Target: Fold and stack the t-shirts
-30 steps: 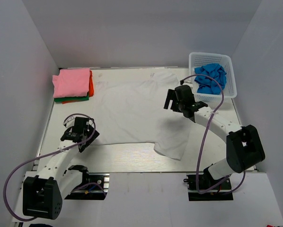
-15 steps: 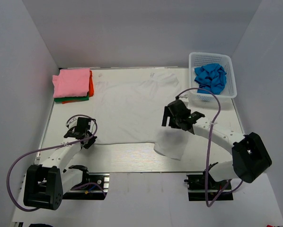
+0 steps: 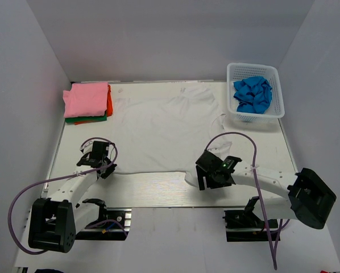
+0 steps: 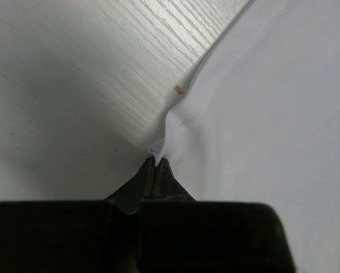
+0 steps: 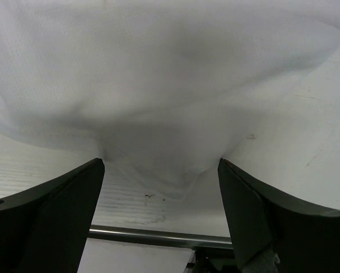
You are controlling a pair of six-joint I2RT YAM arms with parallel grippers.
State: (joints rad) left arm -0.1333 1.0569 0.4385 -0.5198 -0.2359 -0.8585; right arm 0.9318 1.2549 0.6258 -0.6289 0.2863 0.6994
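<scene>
The big white t-shirt (image 3: 158, 128) is spread flat over the middle of the table (image 3: 153, 190), with its near edge running along the front. The left gripper (image 4: 157, 164) is pinched fully closed on the shirt's near-left corner, and you can see a little peak of hem poking up right between the tips. The right gripper (image 5: 160, 166) is down low at the near-right corner with its jaws spread wide. The cloth bunches up in the gap between them, but nothing is clamped. At the far left there's a folded stack, pink t-shirt (image 3: 86, 98) on top, orange-red (image 3: 110, 102) and green (image 3: 85, 120) edges peeking out under it. The bright blue t-shirt (image 3: 253, 94) sits crumpled in the white mesh basket (image 3: 279, 111) at the far right.
</scene>
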